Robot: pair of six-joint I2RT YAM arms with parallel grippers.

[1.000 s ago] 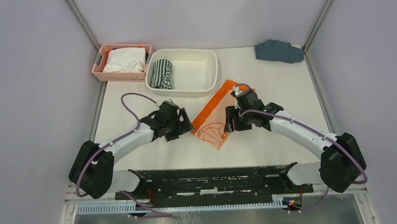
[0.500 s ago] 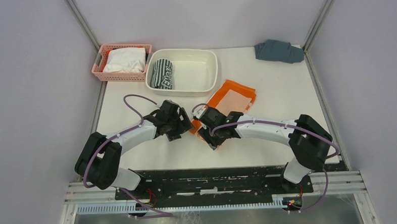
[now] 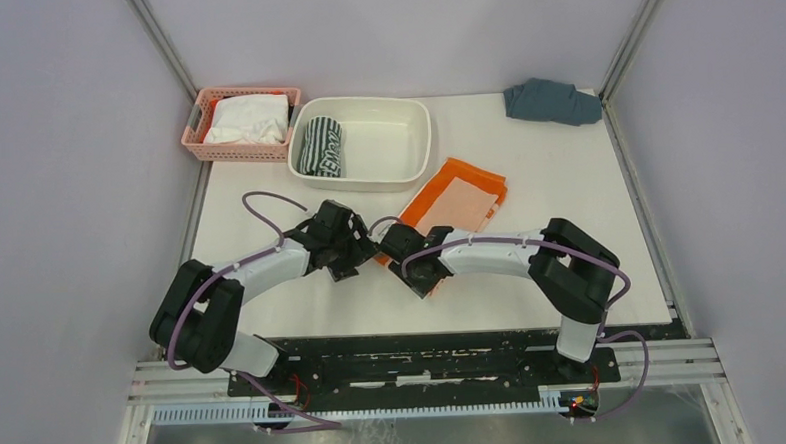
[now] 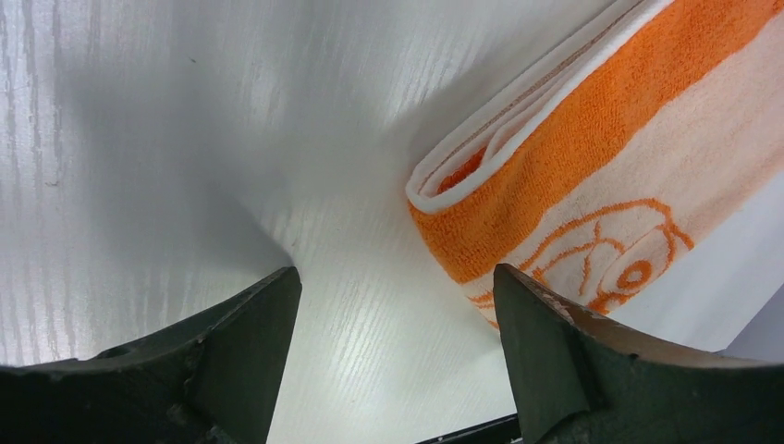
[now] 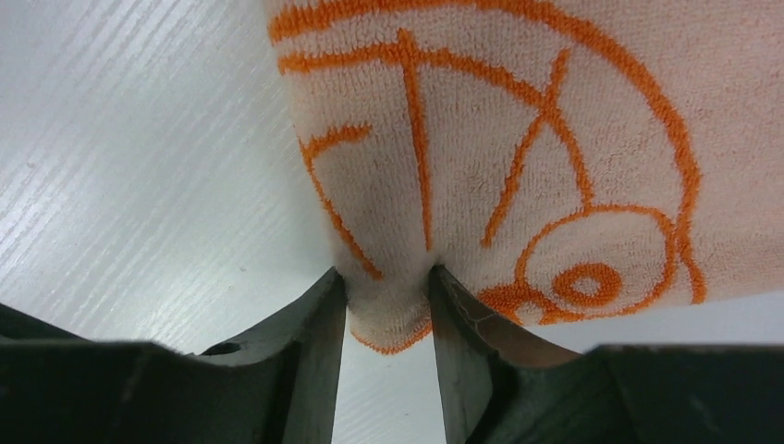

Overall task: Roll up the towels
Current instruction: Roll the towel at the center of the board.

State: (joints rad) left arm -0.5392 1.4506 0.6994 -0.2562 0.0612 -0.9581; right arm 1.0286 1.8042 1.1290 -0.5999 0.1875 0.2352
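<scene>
The orange towel with a peach centre lies folded on the table, running diagonally from the tub to the two grippers. My right gripper is closing on its near end, pinching a fold of peach cloth with orange line drawing. My left gripper is open and empty, its jaws wide apart, just left of the towel's folded edge. The green-and-white striped towel lies rolled in the left end of the white tub.
A pink basket with a white cloth stands at the back left beside the tub. A blue-grey cloth lies crumpled at the back right corner. Frame posts rise at both back corners.
My right gripper swung from the towel's right side across to its near-left end and began closing on it. The towel lies as it did before. The left gripper shifted slightly.
</scene>
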